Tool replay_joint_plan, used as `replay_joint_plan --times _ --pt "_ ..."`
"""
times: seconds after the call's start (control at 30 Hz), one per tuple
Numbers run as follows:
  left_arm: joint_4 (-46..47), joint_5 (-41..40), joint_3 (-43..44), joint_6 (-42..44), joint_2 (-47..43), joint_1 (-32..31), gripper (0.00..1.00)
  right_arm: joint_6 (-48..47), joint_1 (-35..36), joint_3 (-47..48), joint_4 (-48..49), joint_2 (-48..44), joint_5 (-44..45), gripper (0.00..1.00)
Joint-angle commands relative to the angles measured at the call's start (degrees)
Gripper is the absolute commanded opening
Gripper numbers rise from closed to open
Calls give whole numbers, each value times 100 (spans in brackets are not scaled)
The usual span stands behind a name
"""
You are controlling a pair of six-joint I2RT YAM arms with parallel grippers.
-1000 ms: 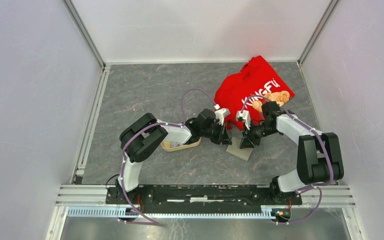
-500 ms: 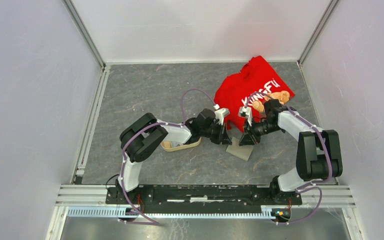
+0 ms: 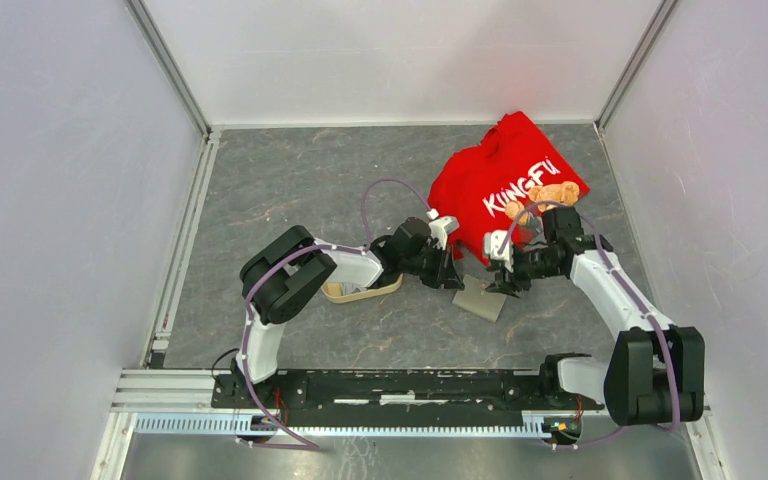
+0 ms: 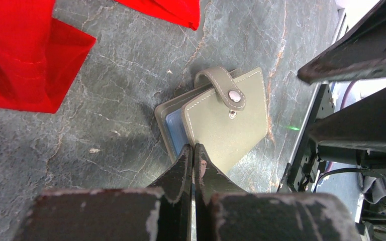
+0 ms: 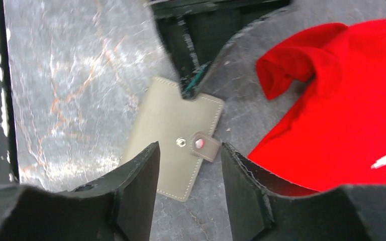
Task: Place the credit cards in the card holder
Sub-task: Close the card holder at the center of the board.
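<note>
The grey card holder (image 4: 231, 123) lies folded shut on the slate surface (image 4: 105, 100), near a red shirt (image 4: 25, 55). The left pincer (image 4: 192, 149), clenched, pinches the holder's edge, probably to pin it. The right pincer (image 5: 189, 150) hovers over it, released, likely going for the unsnapped strap (image 5: 204, 146).
</note>
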Motion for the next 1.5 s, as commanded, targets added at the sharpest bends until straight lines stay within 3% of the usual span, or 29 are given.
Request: replay_joint_plan --times 0.0,0.13,0.3,0.8,1.47 --pt "16 91 44 -125 113 -8 2 -2050 -3 -316 -308 -130 -81 55" --pt "68 112 27 -153 134 -8 2 -2114 23 -394 -193 -37 28 53" --pt "122 134 9 -171 157 -8 2 -1627 86 -872 736 -185 338 52" --pt "182 143 -26 -196 183 -8 2 -1131 330 -787 1261 156 638 40" --pt "211 160 -59 -197 183 -8 2 -993 384 -595 1058 263 831 0"
